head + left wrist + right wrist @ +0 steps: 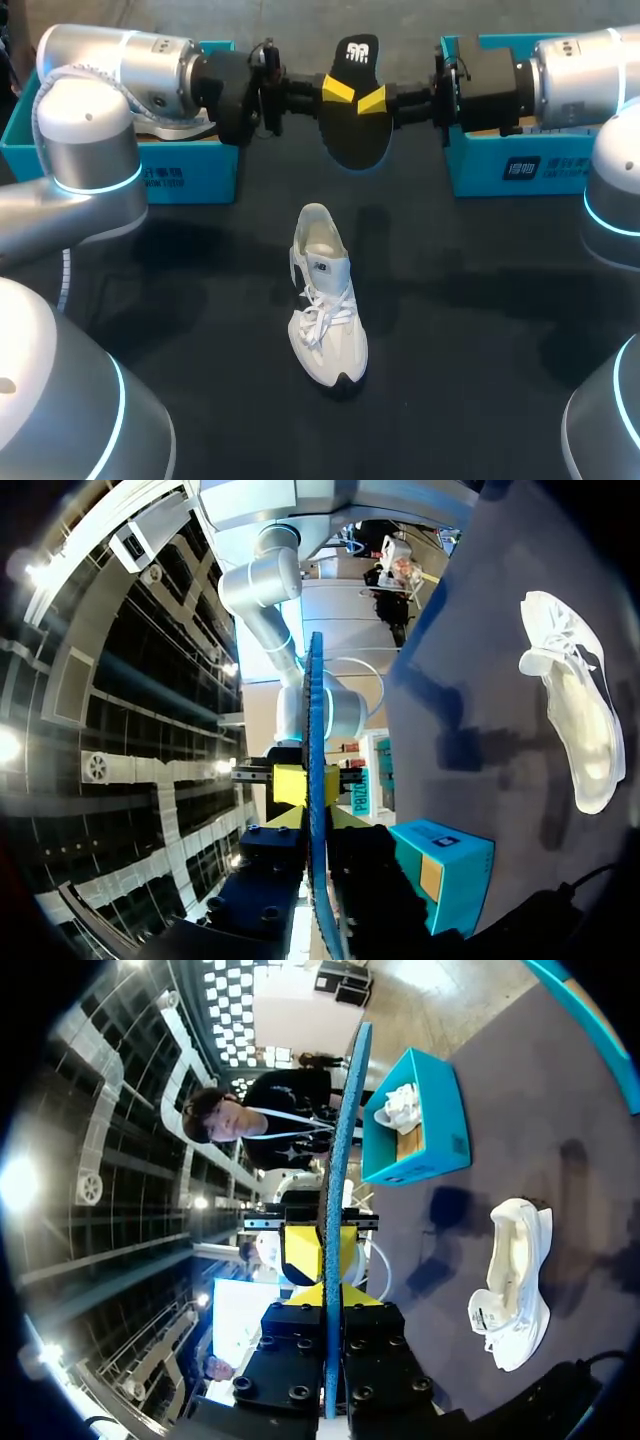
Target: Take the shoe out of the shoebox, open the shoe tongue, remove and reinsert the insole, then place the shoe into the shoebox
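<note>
aloft, insole (355, 140) pinched by left gripper (338, 90), right gripper (372, 100)

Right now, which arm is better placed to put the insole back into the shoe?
Left, narrowly. Both jaws are shut on the insole, but the shoe lies slightly toward the left arm.

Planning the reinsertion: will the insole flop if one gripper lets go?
Probably little: the insole, edge-on in both wrist views, runs straight between the left gripper and right gripper. Thin, so likely light. Held by one side, it might twist.
</note>
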Available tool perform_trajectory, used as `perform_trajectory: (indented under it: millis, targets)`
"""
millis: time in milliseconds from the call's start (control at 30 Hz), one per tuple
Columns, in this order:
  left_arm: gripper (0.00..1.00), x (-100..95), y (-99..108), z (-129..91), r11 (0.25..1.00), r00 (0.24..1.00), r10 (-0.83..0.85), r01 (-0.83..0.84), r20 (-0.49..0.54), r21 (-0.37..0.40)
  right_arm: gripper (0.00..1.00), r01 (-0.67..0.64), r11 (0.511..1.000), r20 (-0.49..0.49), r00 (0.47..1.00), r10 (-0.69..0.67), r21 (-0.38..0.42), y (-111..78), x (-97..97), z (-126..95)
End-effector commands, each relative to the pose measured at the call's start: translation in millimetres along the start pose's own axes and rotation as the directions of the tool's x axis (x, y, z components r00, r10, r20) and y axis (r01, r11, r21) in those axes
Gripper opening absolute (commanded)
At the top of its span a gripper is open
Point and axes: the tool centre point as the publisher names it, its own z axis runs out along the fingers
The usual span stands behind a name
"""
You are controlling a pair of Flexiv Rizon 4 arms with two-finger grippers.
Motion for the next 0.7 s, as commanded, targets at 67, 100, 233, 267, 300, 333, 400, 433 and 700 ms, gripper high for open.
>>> perform_trajectory:
  millis: [67, 100, 233, 267, 300, 333, 400, 433, 700]
  targets:
    - [1.00, -1.6, 3, -5, 1.000, 1.000, 0.009, -0.009, 0.001, 0.012, 0.00, 0.007, 1.000, 0.002, 1.000, -0.007, -0.013, 1.2, -1.6, 0]
    - [1.00, -2.3, 4, -8, 1.000, 1.000, 0.015, -0.015, 0.000, 0.014, 0.00, 0.010, 1.000, 0.005, 1.000, -0.010, -0.019, 1.7, -1.6, -2]
    - [1.00, -3.4, 8, -19, 1.000, 1.000, 0.025, -0.024, -0.014, 0.017, 0.00, 0.024, 0.999, 0.013, 1.000, -0.023, -0.036, 3.8, -2.4, -6]
    - [1.00, -3.8, 8, -21, 0.999, 0.999, 0.028, -0.028, -0.017, 0.026, 0.00, 0.029, 0.999, 0.015, 0.999, -0.029, -0.041, 4.2, -2.6, -7]
    - [1.00, -4.3, 9, -26, 0.999, 0.999, 0.034, -0.033, -0.023, 0.032, 0.00, 0.035, 0.998, 0.016, 0.999, -0.034, -0.045, 4.8, -2.5, -9]
    - [1.00, -4.4, 9, -29, 0.998, 0.999, 0.035, -0.034, -0.031, 0.044, 0.00, 0.044, 0.998, 0.019, 0.999, -0.043, -0.049, 5.4, -2.2, -11]
    - [1.00, -3.9, 9, -36, 0.998, 0.998, 0.044, -0.041, -0.046, 0.056, 0.00, 0.067, 0.996, 0.019, 0.998, -0.066, -0.062, 6.3, -1.3, -14]
    - [1.00, -3.3, 9, -39, 0.997, 0.998, 0.046, -0.042, -0.053, 0.062, 0.00, 0.081, 0.994, 0.027, 0.996, -0.079, -0.069, 7.1, -1.7, -16]
    - [1.00, 13.5, 3, -61, 0.988, 0.987, 0.059, -0.035, -0.152, 0.151, 0.00, 0.287, 0.951, 0.072, 0.957, -0.280, -0.117, 13.9, 2.7, -22]
